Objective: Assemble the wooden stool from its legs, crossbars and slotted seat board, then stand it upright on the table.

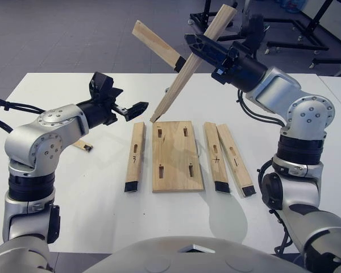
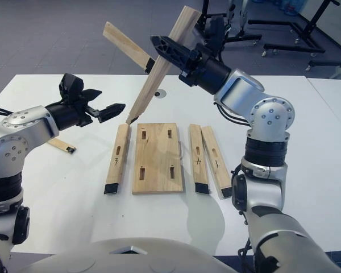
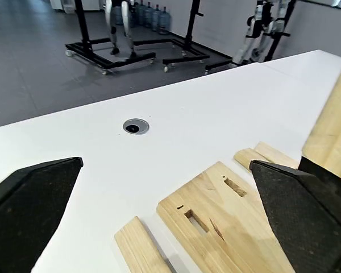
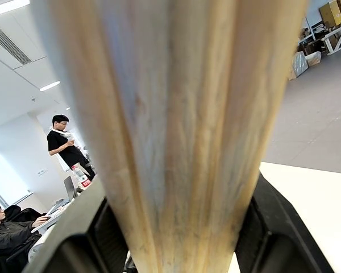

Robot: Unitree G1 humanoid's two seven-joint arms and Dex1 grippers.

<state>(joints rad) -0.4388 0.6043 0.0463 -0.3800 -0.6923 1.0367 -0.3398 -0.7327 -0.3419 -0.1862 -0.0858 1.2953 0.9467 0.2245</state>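
The right gripper (image 1: 194, 50) is clamping shut on a long leg (image 1: 179, 85), holding it slanted in the air; the leg's lower tip is hanging well below the jaws, just over the far corner of the seat board (image 1: 176, 168). A shorter crossbar (image 1: 156, 44) is jutting sideways from the leg right at the fingers; I'm guessing the two are joined, though the gripper is hiding the joint.

The left gripper (image 1: 128, 102) is gaping wide with nothing in it; it's hovering just beside that lower tip, with the board's far corner slot (image 1: 159, 133) lying a little below and ahead of its pads.

One loose leg (image 1: 135, 156) is lying flat on the table (image 1: 74, 199) underneath the open gripper; two more (image 1: 227, 159) are lying side by side below the right arm; a small piece (image 1: 82, 146) is sitting back by the left forearm.

By my reading they're working on seating this leg in the board; the tip isn't yet in any slot. The next move is calling for tipping the leg nearer upright, lining its end over that corner slot and pressing down; the free gripper is looking well placed for steadying the board or guiding the tip.
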